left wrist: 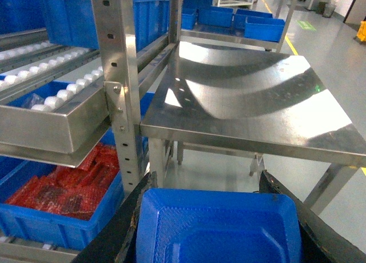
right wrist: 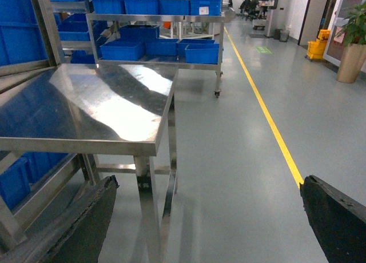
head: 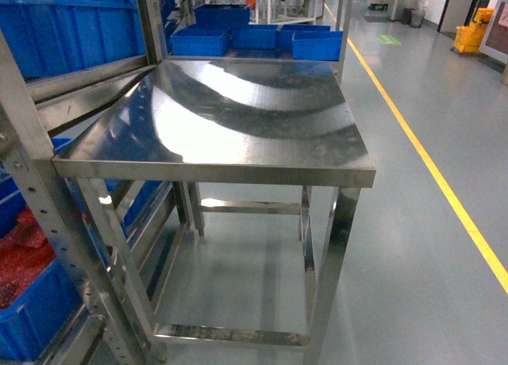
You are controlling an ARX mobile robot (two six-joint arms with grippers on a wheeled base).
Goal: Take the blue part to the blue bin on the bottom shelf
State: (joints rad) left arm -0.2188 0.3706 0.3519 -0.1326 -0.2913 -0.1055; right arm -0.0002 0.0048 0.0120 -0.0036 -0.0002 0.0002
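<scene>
A: Well, the left hand (left wrist: 217,228) has a blue part (left wrist: 220,231) wedged between its two dark fingers (left wrist: 128,228), touching both sides, so it is closed on that part. It hangs low in front of the steel desk (left wrist: 251,103), beside the rack post (left wrist: 117,86).

B: And the blue part?

A: It's the thing in the left hand. The part is in plain sight from the left wrist camera. The crate (left wrist: 51,206) under the roller shelf (left wrist: 51,111) holds red packets, too blurred to call them parts.

B: The right hand (right wrist: 209,223)?

A: Spread wide, nothing between its fingers, only floor (right wrist: 240,148) beyond them. It sits off the desk's right corner.

B: So how should this step go?

A: My guess is the part must be carried level to the blue bin under the roller shelf on the left. I'd keep it flat, swing clear of the post and the desk edge, and lower it squarely into the bin below the white rollers (left wrist: 57,91) so it doesn't tilt against the rim. The grip takes the part across its body, so a slow move seems wise.
</scene>
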